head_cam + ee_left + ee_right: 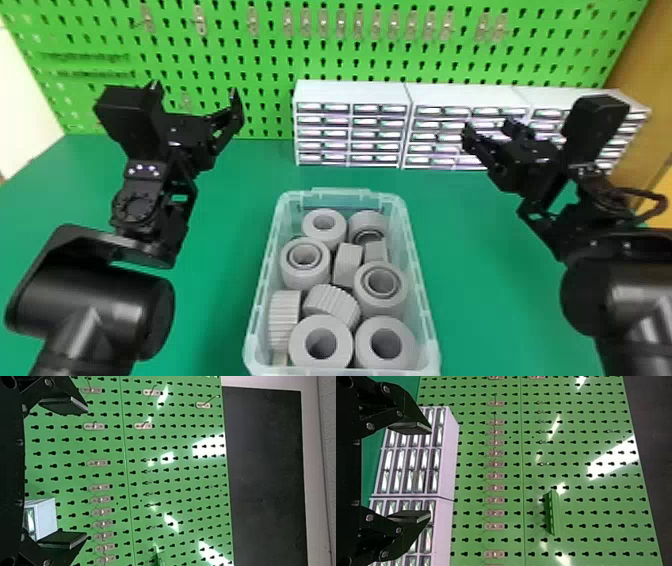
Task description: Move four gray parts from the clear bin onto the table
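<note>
Before me, the left gripper [86, 472] and right gripper [430, 472] gape wide, empty; tightly crowded gray parts [332, 303] could block a grasp.

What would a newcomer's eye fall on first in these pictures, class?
Probably the clear plastic bin, low in the middle of the head view, filled with gray cylindrical parts. Next, the bright green perforated board behind the green table. Then the black left gripper and black right gripper, both open, raised on either side.
</note>
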`<control>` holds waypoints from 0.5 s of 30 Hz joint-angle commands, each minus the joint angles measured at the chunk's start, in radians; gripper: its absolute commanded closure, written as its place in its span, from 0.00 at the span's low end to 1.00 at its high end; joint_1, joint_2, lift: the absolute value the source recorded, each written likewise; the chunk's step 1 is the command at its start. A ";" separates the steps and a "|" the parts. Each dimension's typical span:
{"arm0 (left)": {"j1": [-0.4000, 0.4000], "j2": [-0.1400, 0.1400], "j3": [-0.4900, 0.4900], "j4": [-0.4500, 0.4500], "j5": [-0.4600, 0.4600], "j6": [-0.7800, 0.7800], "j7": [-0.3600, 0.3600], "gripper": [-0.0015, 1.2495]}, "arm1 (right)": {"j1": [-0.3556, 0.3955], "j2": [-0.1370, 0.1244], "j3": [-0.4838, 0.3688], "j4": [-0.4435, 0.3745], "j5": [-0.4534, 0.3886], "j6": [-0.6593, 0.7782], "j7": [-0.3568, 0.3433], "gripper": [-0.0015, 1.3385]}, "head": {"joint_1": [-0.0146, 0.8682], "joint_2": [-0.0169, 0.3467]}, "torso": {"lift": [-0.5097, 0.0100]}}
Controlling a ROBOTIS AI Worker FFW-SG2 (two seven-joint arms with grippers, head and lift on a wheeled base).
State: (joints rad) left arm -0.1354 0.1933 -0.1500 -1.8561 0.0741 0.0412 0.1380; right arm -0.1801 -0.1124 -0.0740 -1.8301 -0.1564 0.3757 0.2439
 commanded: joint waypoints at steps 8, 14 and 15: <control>0.000 0.002 0.004 -0.005 0.001 -0.001 0.000 0.13 | 0.004 0.002 -0.004 -0.001 -0.006 -0.001 0.000 0.38 | 0.78 0.14 | 0.89; -0.001 0.002 0.003 -0.005 0.001 -0.001 -0.001 0.13 | 0.002 -0.003 -0.004 -0.003 -0.008 -0.001 0.000 0.38 | 0.78 0.14 | 0.89; 0.000 0.002 0.003 -0.005 0.001 -0.001 -0.001 0.13 | 0.004 -0.003 -0.004 -0.003 -0.008 -0.001 0.000 0.38 | 0.78 0.14 | 0.89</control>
State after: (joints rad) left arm -0.1360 0.1948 -0.1468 -1.8606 0.0752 0.0398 0.1372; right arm -0.1775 -0.1135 -0.0784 -1.8318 -0.1631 0.3742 0.2439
